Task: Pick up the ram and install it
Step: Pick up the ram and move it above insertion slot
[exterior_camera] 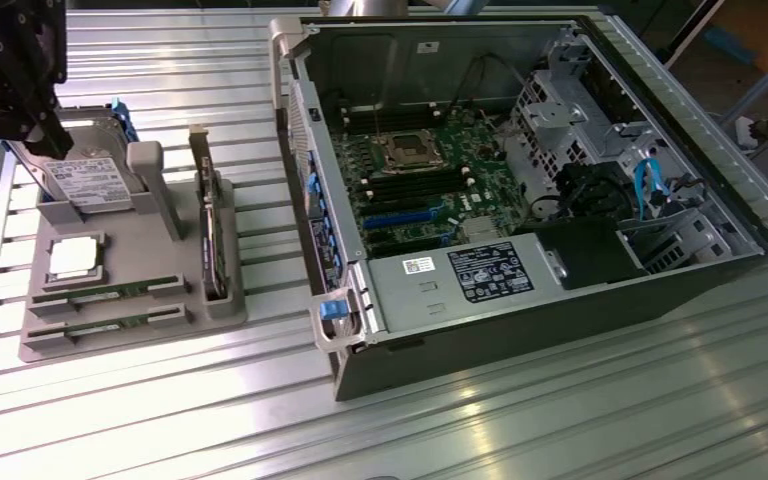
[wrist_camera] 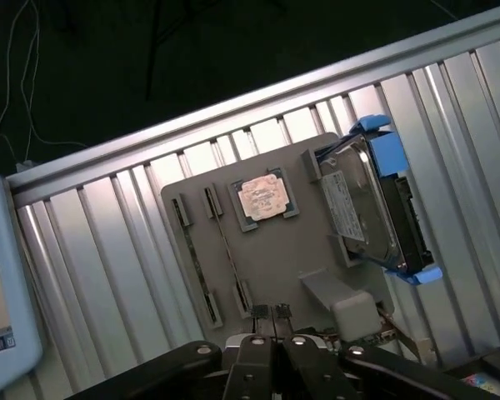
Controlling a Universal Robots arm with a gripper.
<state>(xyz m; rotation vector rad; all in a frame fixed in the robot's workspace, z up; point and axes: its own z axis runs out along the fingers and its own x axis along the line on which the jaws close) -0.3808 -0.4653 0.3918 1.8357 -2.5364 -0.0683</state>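
In the exterior view the arm point(exterior_camera: 8, 70) hung over the tray point(exterior_camera: 131, 335) on the counter point(exterior_camera: 491, 420), where the ram point(exterior_camera: 104, 293) sat slotted in it just beside the CPU point(exterior_camera: 75, 257), while in the wrist view the tool point(wrist_camera: 271, 315), pressed together and empty, hovered above that tray's edge.

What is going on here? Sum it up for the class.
A robot arm's gripper, shut and holding nothing, hangs over a grey parts tray that stands beside an open computer case. Two ram sticks sit in the tray's slots, not yet picked up.
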